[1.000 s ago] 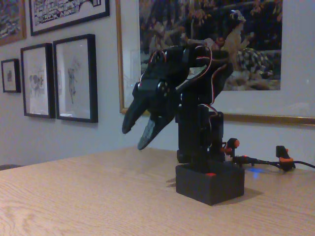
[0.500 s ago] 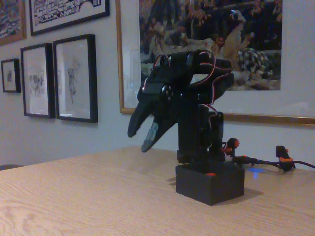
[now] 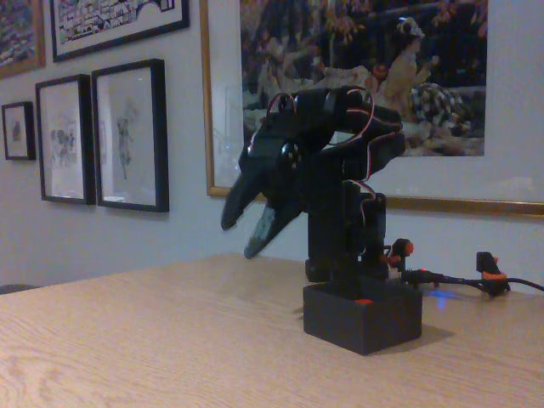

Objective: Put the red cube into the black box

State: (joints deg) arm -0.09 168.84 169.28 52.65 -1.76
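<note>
Since the earlier frames the gripper has drawn back a little toward the arm's body, staying at about the same height; nothing else on the table has shifted. At the upper left of the frame hang framed pictures on a pale wall. Moving right, the gripper sits left of centre, raised well above the wooden table, its tips pointing down and to the left. Its two fingers stand apart with a clear gap between them, and nothing is held there. Behind it the black arm is folded over its base, in front of a large gold-framed painting. Right of centre, in the lower part of the frame, the black box rests on the table just in front of the arm's base. A sliver of the red cube shows above the box's rim, inside the box. Farther right, a cable with orange-red connectors lies on the table near the right edge.
</note>
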